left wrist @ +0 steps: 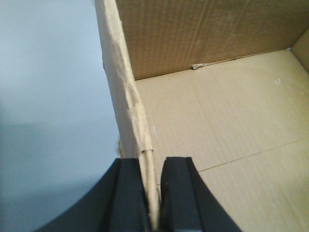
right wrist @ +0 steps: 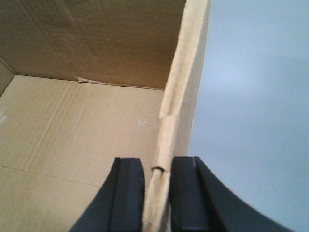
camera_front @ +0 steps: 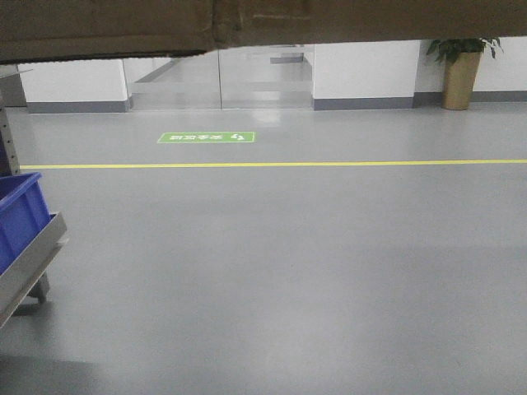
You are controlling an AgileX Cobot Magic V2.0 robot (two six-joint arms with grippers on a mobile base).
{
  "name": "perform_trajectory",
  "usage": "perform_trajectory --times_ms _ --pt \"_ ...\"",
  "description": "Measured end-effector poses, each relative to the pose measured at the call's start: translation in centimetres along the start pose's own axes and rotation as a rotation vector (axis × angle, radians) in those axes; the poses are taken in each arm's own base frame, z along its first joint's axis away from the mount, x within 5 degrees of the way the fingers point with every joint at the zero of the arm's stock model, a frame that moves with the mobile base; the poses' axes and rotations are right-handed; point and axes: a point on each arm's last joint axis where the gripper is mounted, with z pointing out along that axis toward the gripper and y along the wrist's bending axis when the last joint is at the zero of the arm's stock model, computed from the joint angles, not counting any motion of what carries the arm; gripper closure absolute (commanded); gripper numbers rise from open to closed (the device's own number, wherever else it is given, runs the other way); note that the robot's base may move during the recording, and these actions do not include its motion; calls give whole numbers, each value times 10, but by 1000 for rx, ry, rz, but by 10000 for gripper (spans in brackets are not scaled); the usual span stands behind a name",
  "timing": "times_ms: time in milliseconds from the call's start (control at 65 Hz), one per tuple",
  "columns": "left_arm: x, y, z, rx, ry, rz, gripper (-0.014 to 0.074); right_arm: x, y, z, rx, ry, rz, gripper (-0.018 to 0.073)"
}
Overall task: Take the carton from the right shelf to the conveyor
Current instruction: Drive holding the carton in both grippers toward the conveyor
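Note:
The brown cardboard carton hangs across the top of the front view, only its underside edge showing. In the left wrist view my left gripper is shut on the carton's left wall, with the open inside floor to its right. In the right wrist view my right gripper is shut on the carton's right wall, with the inside floor to its left. Grey floor lies below the carton on both outer sides. The conveyor is out of view.
A rack with a blue bin and a pale front rail stands at the left edge. Open grey floor stretches ahead with a yellow line, a green floor sign, glass doors and a potted plant.

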Motion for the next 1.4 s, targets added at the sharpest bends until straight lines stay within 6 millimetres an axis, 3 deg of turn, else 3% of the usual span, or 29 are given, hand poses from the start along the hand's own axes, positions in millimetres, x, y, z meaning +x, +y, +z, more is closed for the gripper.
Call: perform_trajectory --times_ms 1400 --pt "0 0 0 -3 -2 1 613 -1 0 1 -2 -13 0 627"
